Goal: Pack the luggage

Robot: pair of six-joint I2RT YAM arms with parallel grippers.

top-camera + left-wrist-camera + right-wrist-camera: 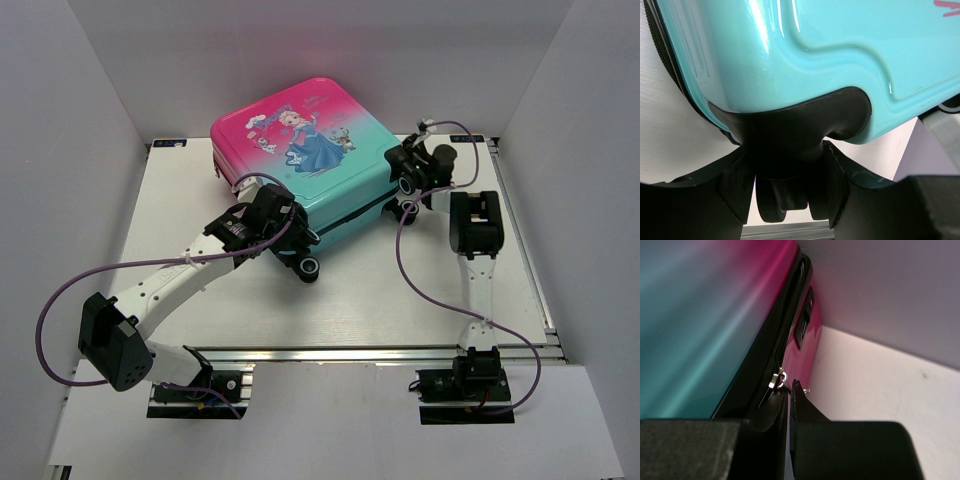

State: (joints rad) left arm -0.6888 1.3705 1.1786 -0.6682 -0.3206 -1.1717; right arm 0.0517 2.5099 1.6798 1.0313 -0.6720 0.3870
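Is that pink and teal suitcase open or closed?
Closed. The pink-to-teal hard-shell suitcase lies flat with both shell halves together, only a dark zipper band between them. Whether it is zipped all round cannot be told.

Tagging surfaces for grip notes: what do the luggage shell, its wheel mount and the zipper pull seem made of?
The luggage shell looks like hard glossy plastic: sharp light streaks, moulded ridges. The wheel mount seems matte black plastic, reflecting dully. The zipper pull looks like silvery metal with small glints, though too small to be sure.
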